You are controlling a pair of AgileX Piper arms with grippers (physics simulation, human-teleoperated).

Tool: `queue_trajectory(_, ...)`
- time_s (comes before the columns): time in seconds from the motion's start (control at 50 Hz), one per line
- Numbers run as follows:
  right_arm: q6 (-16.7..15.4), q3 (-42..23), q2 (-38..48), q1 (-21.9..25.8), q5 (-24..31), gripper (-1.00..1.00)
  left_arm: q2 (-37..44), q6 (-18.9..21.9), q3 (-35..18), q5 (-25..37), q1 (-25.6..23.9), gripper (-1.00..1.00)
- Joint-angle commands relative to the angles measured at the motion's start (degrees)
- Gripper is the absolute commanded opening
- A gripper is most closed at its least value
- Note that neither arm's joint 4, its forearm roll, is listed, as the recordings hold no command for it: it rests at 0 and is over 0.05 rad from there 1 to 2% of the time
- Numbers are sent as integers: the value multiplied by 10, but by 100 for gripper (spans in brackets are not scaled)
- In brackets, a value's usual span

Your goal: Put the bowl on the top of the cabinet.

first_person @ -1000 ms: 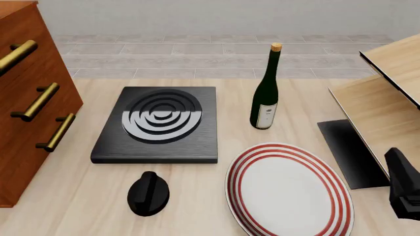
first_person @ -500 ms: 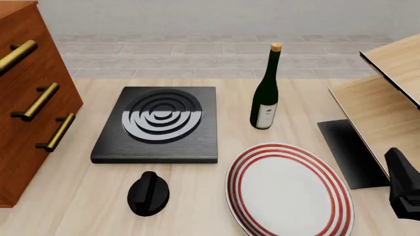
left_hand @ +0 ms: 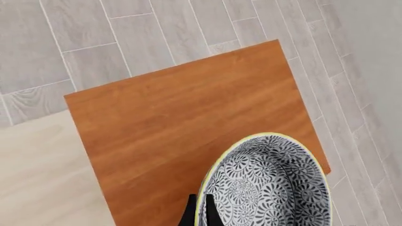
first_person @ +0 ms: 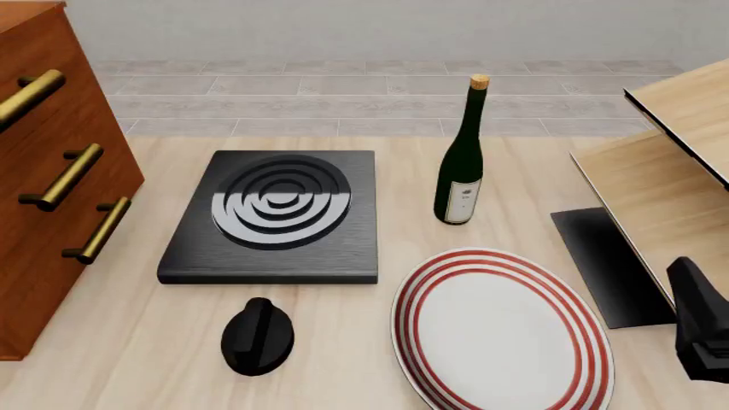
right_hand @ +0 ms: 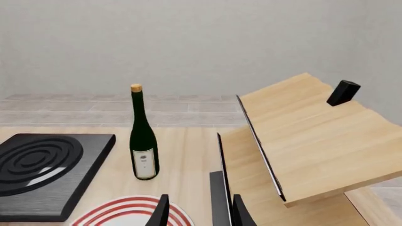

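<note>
In the left wrist view the bowl (left_hand: pixel 267 186), white with a dense black swirl pattern and a pale yellow rim, lies over the flat reddish-brown top of the cabinet (left_hand: pixel 169 117), near one corner. My left gripper (left_hand: pixel 199 215) is shut on the bowl's rim, one dark finger on each side of it. Whether the bowl rests on the top or hangs above it I cannot tell. From the front only the cabinet's (first_person: pixel 51 171) brass-handled face shows at far left; bowl and left gripper are out of that view. My right gripper (right_hand: pixel 201 214) stands open, holding nothing.
On the table are a black stove plate (first_person: pixel 277 213), a dark green wine bottle (first_person: pixel 460 162), a red-ringed white plate (first_person: pixel 501 329) and a small black knob-like object (first_person: pixel 258 336). A pale wood shelf (first_person: pixel 672 162) stands at right, with my right arm (first_person: pixel 701 329) beside it.
</note>
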Motion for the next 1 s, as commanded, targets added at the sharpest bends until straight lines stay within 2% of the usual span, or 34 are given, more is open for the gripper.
queue_trajectory(0.02,-1,0,0,1,0,100,1,0,14,-8,-1,-100)
queue_trajectory(0.68,-3,0,0,0,0,100,-1,-2,61,-43,-15,-100)
queue_trajectory(0.78,-4,0,0,1,0,100,-15,-31,88,-61,-29,-100)
queue_trajectory(0.8,-4,0,0,1,0,100,-10,-21,82,-56,-13,-100)
queue_trajectory(0.82,-4,0,0,1,0,100,-15,-31,92,-60,-8,-100)
queue_trajectory(0.9,-5,0,0,1,0,100,-16,-29,84,-57,-8,-100)
queue_trajectory(0.92,-5,0,0,1,0,100,-17,-31,87,-58,-10,100)
queue_trajectory(1.0,-5,0,0,1,1,100,-19,-32,85,-56,-10,100)
